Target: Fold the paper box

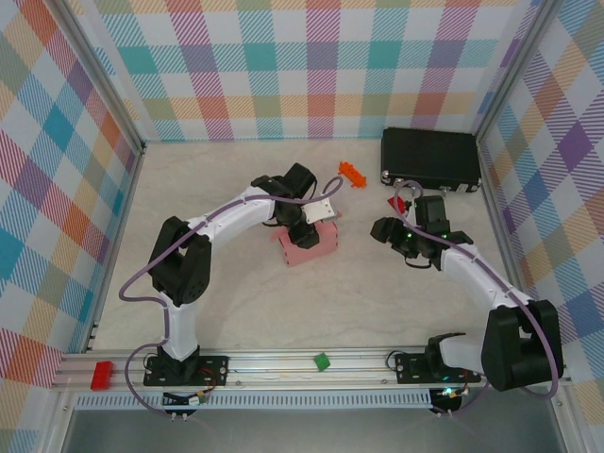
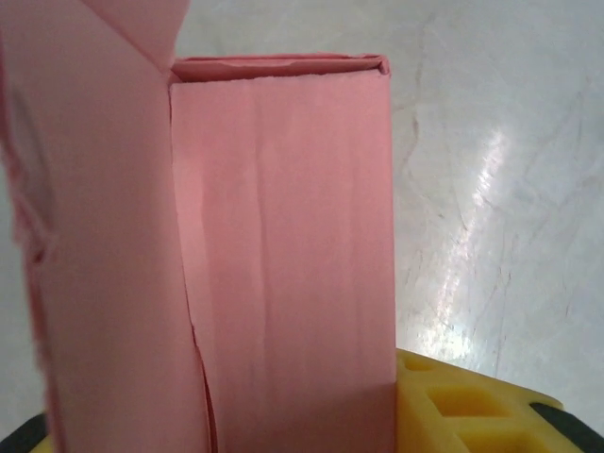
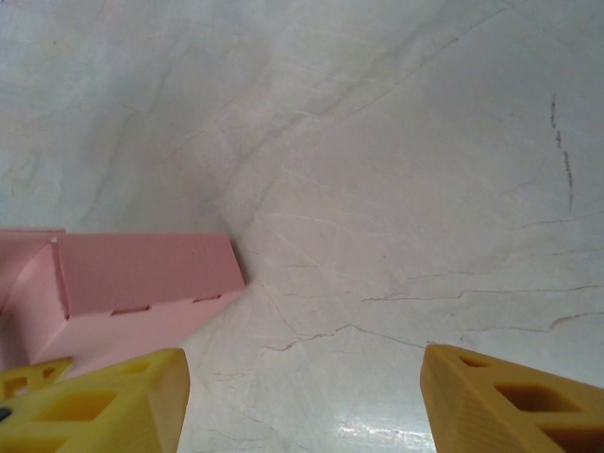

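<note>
Card of the paper box hides the fingers of the left gripper, so I cannot tell its grip. The box stands mid table, inside unseen. The right gripper, nearby, gapes wide and empty.

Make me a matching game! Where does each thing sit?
Things:
1. paper box
2. case
3. orange bit
4. green block

Places:
A. on the front rail
B. far right corner
C. middle of the table
D. just left of the case

Pairs: 1-C, 2-B, 3-D, 4-A
</note>
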You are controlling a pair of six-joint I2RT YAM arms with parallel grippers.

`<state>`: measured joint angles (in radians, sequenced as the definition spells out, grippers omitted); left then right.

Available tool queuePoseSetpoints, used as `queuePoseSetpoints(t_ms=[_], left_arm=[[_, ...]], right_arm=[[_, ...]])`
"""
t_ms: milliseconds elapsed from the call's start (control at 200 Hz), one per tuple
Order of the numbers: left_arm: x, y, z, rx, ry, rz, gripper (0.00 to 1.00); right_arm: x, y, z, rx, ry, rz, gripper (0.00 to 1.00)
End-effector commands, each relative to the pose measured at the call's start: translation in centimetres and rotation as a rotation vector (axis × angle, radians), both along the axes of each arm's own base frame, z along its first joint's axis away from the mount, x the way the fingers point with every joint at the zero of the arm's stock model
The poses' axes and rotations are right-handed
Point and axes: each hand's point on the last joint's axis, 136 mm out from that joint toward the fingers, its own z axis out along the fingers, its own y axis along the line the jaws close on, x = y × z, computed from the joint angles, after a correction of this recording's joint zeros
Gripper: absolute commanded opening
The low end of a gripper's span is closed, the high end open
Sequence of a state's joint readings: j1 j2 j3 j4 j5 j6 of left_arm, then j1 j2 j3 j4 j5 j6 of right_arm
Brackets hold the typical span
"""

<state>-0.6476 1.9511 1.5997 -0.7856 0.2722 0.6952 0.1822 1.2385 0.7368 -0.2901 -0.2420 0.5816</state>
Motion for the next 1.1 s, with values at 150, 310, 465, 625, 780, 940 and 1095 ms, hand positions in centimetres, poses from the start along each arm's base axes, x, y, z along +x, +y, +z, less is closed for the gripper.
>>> queuePoseSetpoints(t_ms=[150,310,465,625,780,940,1095], left_arm=[[-2.4,-0.9,0.5,-0.039,-0.063,-0.298,0.39],[-2.7,-1.2,0.2,-0.039,-0.1,-0.365,0.39],[-3.0,-1.3,-0.2,-0.023,-0.116,-0.427,0.43],[-2.5,-1.6,-0.1,-0.009,-0.151,-0.436,0.64],[-1.9,-2.0,0.9,-0.005,-0.199,-0.433,0.82],[-2.1,-2.2,2.8,-0.008,-0.197,-0.425,0.89],[-2.2,-2.8,6.3,-0.058,-0.235,-0.359,0.96]], right_arm=[[-0.8,-0.7,-0.6,-0.023,0.006,-0.004,0.66],[-0.9,-0.8,-1.0,-0.018,0.012,-0.009,0.66],[-1.0,-0.8,-1.4,-0.02,0.021,-0.009,0.66],[-1.0,-1.0,-1.1,-0.04,0.014,-0.003,0.67],[-1.0,-1.2,-0.8,-0.063,0.005,0.011,0.67],[-0.6,-0.8,0.2,-0.074,-0.034,0.062,0.68],[0.4,0.0,2.6,-0.098,-0.124,0.167,0.69]])
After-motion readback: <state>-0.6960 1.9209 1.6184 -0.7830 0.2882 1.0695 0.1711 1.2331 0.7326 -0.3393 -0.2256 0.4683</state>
